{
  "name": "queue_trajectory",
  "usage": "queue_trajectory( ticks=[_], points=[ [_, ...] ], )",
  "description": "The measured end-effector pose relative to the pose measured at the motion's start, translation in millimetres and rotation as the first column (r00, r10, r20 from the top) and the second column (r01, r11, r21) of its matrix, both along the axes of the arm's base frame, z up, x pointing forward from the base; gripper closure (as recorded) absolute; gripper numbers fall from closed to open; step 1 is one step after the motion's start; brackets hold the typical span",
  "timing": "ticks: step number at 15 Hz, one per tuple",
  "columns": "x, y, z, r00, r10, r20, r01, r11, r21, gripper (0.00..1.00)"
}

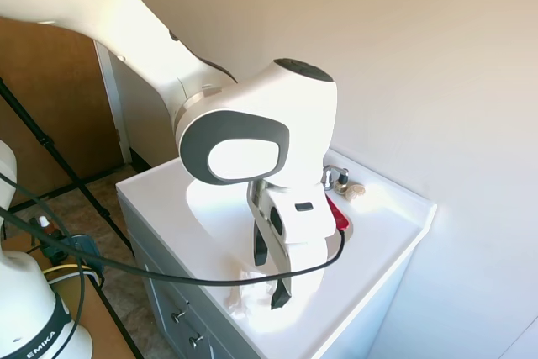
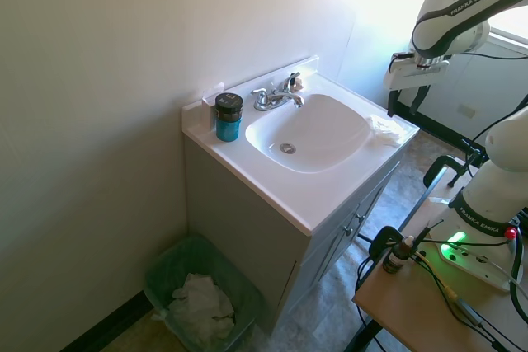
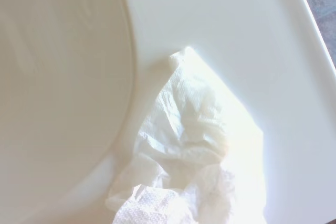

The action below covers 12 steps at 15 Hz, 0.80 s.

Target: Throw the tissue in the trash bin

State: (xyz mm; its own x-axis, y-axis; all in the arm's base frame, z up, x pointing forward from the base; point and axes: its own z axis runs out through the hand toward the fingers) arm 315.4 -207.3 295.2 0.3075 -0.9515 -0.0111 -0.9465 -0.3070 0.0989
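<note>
Gripper (image 1: 267, 279) fingers point down over the front part of a white sink top (image 1: 160, 195) in the first exterior view. One dark finger and a second beside it show with a gap between them, so the jaws stand open and hold nothing. Beneath and just beside the fingertips, the tissue (image 1: 245, 292) lies as a bright white crumple on the counter near the front edge, partly washed out by sunlight. Behind the arm, a chrome faucet (image 1: 334, 177) stands at the back of the sink, with a small beige lump (image 1: 352, 190) next to it.

From the second exterior view, the vanity is seen from the other side. The gripper (image 2: 410, 77) hangs above the counter's far end, well clear of the surface. The tissue (image 2: 385, 129) rests on the sink top between the basin (image 2: 309, 133) and the counter's edge, just beside the basin rim. A dark-lidded blue jar (image 2: 228, 116) sits at the counter's back corner, near the faucet (image 2: 276, 96). On the floor beside the cabinet stands a green trash bin (image 2: 169, 263) with crumpled white paper already inside.

Close up in the wrist view, the tissue (image 3: 184, 156) fills the lower middle, wrinkled and ragged, lying on the flat counter right against the curved rim of the basin (image 3: 58, 87).
</note>
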Motion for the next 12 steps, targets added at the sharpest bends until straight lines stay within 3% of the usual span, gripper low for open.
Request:
queue_trajectory(
  ticks=[7, 8, 12],
  points=[
    [3.8, 0.3, -37.7, 0.999, 0.033, -0.027, -0.032, 0.999, 0.024, 0.0],
    [4.6, 1.2, -41.6, 0.999, 0.034, -0.027, -0.033, 0.999, 0.028, 1.0],
    [7.7, 2.0, -51.0, 0.999, 0.045, -0.024, -0.044, 0.998, 0.053, 1.0]
  ],
)
